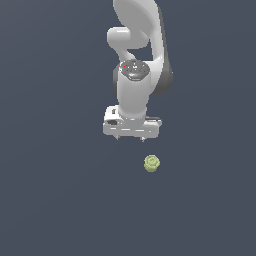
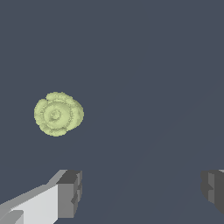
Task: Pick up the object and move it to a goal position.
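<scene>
We see one white Panda arm (image 1: 137, 50) hanging down over a flat dark blue-grey floor (image 1: 55, 200), w/ its gripper (image 1: 130, 138) pointing straight down. In the exterior view only two short finger stubs show below the white hand block, set well apart from each other. The wrist view confirms it — the two dark grey fingertips (image 2: 70, 192) stand wide apart at opposite sides of the frame, w/ bare floor between them and nothing held.

The object (image 1: 152, 163) is a small pale yellow-green lump, roundish and knobbly, w/ a swirled top like a tiny cabbage or rosette. It sits on the floor by itself. In the exterior view it lies below the gripper and a bit toward the exterior view's right, roughly under the right end of the hand block, not centred under it. There's a clear gap between the fingers and the lump; no contact.

In the wrist view the object (image 2: 58, 113) shows its swirl face-on, so we're looking about straight down on it. It lies off to one side of the line between the fingertips, outside the gap — closer to the lighter, white-backed finger than to the other.

We can't tell how high the gripper is above the floor.
</scene>
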You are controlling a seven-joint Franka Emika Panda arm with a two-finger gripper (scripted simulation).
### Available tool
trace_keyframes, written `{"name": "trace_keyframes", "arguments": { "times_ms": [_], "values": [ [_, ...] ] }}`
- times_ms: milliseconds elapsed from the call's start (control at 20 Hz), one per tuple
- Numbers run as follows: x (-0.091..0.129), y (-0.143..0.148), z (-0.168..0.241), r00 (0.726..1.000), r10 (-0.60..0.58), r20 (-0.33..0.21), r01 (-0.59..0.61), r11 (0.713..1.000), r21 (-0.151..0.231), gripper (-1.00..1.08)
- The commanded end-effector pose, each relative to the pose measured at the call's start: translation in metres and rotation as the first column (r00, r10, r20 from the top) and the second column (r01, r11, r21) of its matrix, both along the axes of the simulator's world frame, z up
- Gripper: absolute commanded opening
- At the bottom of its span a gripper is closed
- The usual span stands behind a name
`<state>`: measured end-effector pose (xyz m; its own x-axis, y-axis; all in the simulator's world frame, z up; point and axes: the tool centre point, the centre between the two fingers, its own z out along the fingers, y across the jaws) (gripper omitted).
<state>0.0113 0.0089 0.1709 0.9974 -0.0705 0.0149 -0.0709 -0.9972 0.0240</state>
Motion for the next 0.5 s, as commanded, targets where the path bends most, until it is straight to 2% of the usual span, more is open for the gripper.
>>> {"name": "trace_keyframes", "arguments": {
  "times_ms": [0, 250, 450],
  "values": [
    [0.002, 0.003, -0.002, 0.999, -0.037, 0.000, 0.037, 0.999, 0.002, 1.00],
    [0.009, 0.013, -0.009, 0.990, -0.138, 0.000, 0.138, 0.990, 0.008, 1.00],
    [0.015, 0.021, -0.015, 0.973, -0.233, -0.001, 0.233, 0.972, 0.013, 1.00]
  ]
}}
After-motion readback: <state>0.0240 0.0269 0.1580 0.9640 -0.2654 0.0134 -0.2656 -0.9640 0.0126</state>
